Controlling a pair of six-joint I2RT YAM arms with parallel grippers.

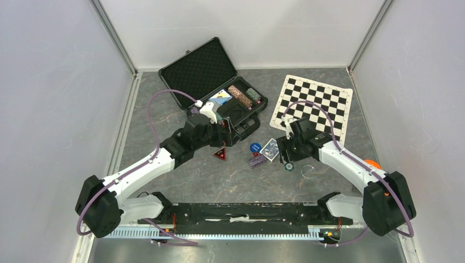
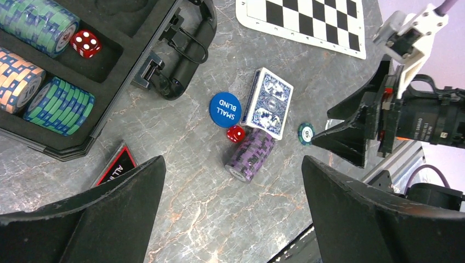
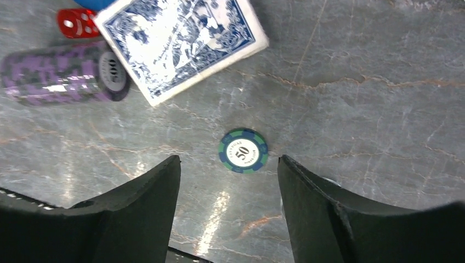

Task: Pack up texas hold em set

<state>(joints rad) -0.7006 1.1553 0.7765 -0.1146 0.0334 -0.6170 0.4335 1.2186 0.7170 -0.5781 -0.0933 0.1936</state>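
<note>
Grey tabletop (image 1: pixel 219 181) bears an unpacked deck (image 2: pixel 267 102), purple stack (image 2: pixel 249 155), button (image 2: pixel 225 109), die (image 2: pixel 236 133) and chip (image 3: pixel 243 150), the case (image 1: pixel 200 68) part-filled, left gripper (image 2: pixel 233 164) and right gripper (image 3: pixel 228 161) spread empty.

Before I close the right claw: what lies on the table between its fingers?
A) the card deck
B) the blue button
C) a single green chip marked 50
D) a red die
C: the right wrist view shows the green chip, marked 50, flat and alone between the fingers of the open right claw; the card deck lies farther off.
</note>
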